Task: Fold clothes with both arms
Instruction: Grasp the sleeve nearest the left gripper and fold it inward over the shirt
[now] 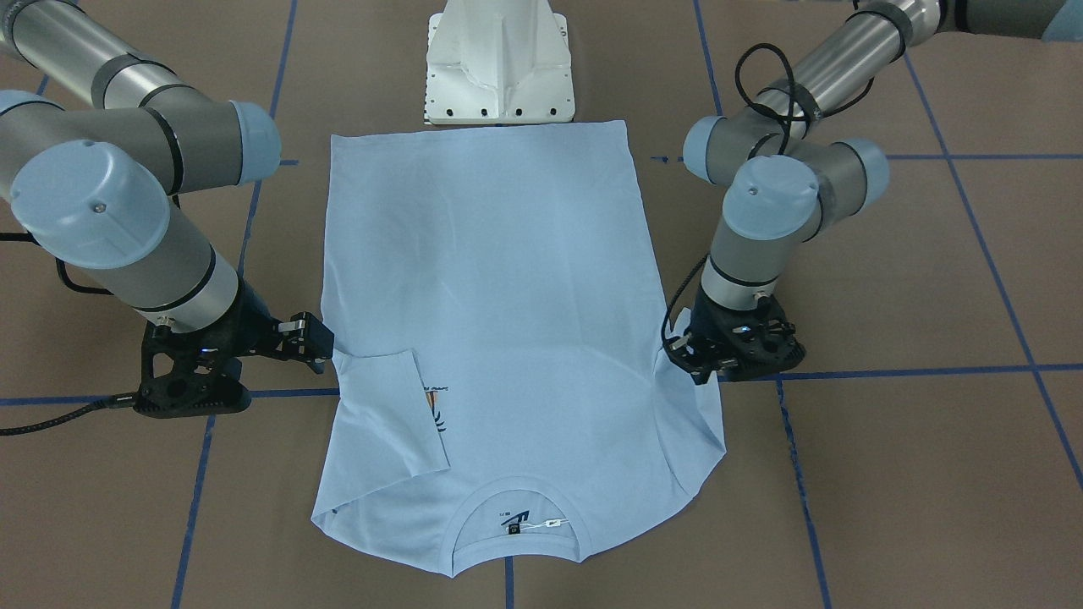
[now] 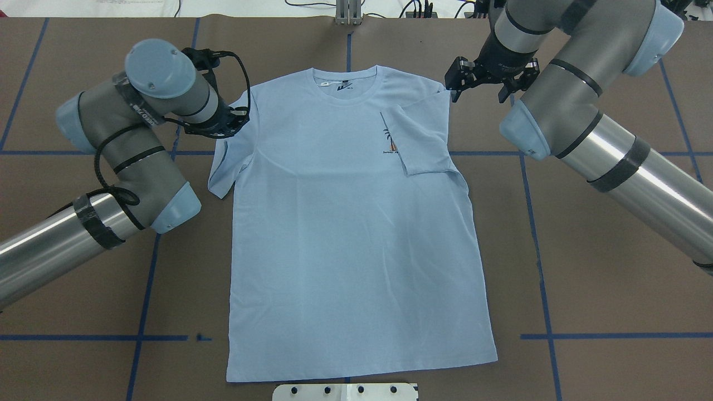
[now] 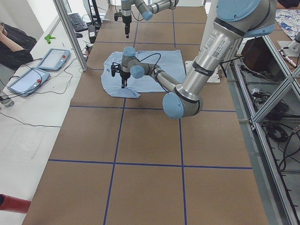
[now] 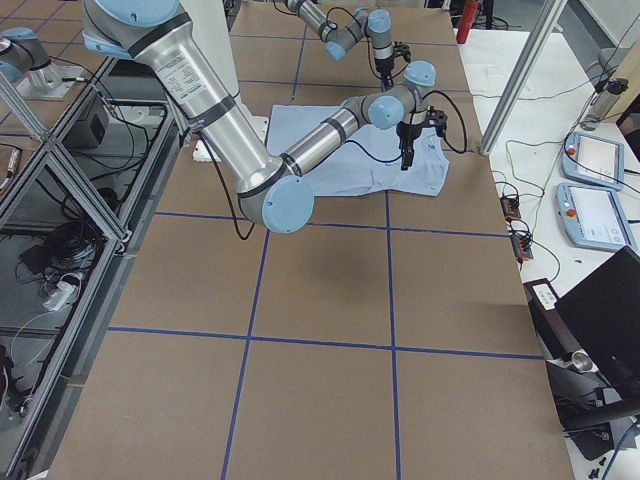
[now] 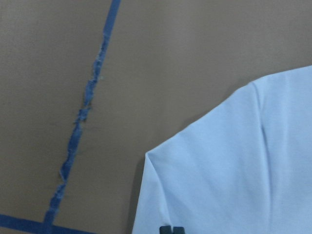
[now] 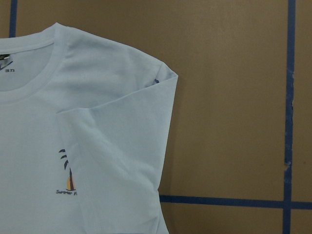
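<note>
The pale blue T-shirt [image 2: 345, 234] lies flat and face up, its collar [image 2: 345, 83] on the far side from the robot. One sleeve [image 2: 423, 139] is folded inward over the chest and half covers the palm print [image 2: 390, 142]. My right gripper [image 2: 455, 89] hovers open just outside that shoulder, holding nothing; no fingertips show in its wrist view. The other sleeve [image 2: 225, 161] is spread out, its edge slightly raised. My left gripper [image 2: 237, 120] is low over it, and its fingertips [image 5: 171, 229] are together on the cloth.
The white pedestal base [image 1: 499, 68] stands at the shirt's hem. Blue tape lines [image 2: 535, 223] cross the brown table. Touch tablets [image 3: 49, 58] and cables lie past the table's far edge, behind a metal post [image 3: 70, 33]. A person's sleeve [image 3: 11, 44] shows there.
</note>
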